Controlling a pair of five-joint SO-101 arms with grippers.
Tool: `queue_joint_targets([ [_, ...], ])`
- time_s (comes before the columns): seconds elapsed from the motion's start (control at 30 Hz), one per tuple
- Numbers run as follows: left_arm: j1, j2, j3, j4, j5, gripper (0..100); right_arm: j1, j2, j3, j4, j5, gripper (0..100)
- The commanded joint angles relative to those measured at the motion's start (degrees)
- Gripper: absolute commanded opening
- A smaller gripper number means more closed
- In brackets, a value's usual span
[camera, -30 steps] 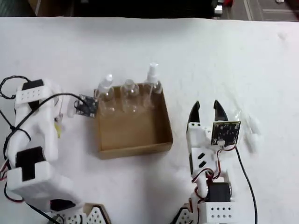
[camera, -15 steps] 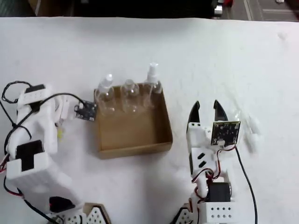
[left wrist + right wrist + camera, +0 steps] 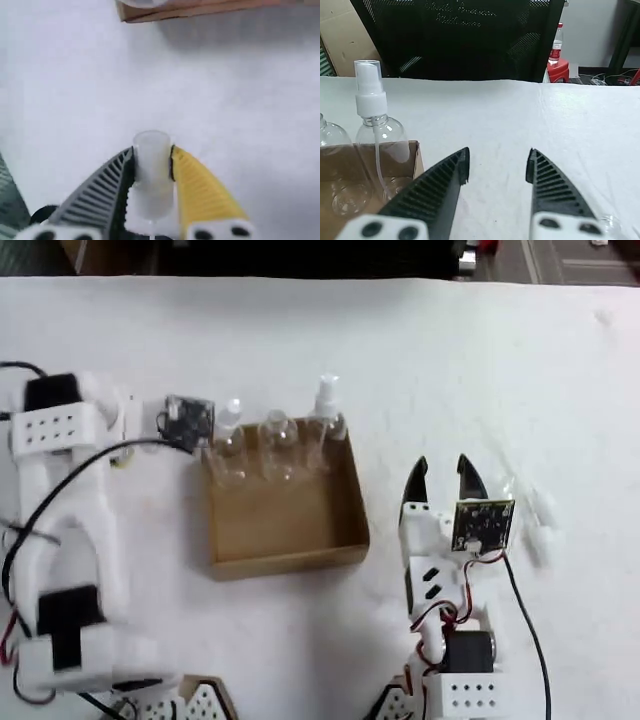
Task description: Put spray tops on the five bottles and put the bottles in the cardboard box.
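Though overhead the left arm (image 3: pixel 60 500) stretches left of the box (image 3: pixel 285 558), its wrist view catches the left gripper (image 3: pixel 152 152) clamping a spray top (image 3: pixel 151 172); the right gripper (image 3: pixel 441 465) gapes.

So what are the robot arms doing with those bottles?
The left end effector is shut on a whitish spray top, held just beside the cardboard box. Three clear bottles stand in the box along its far wall. The right end effector rests open on the box's other side, holding nothing.

Left tool (image 3: pixel 152 154) clamped, right tool (image 3: pixel 497 161) jaws apart
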Motion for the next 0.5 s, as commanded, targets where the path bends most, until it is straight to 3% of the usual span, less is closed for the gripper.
queue_joint_targets([
  [0.0, 2.59, -12.62, -6.68, 6.68, 8.44, 2, -0.48, -0.40, 0.44, -1.01, -0.44, 16.6],
  [0.1, 6.11, -19.56, -8.26, 7.82, 18.64, 2, -0.48, -0.40, 0.44, -1.01, -0.44, 16.6],
  [0.23, 15.60, -27.12, -11.08, 6.24, 42.20, 2, -0.48, -0.40, 0.44, -1.01, -0.44, 16.6],
  [0.47, 31.16, -34.95, -19.34, -9.85, 71.03, 2, -0.48, -0.40, 0.44, -0.92, -0.44, 16.6],
])
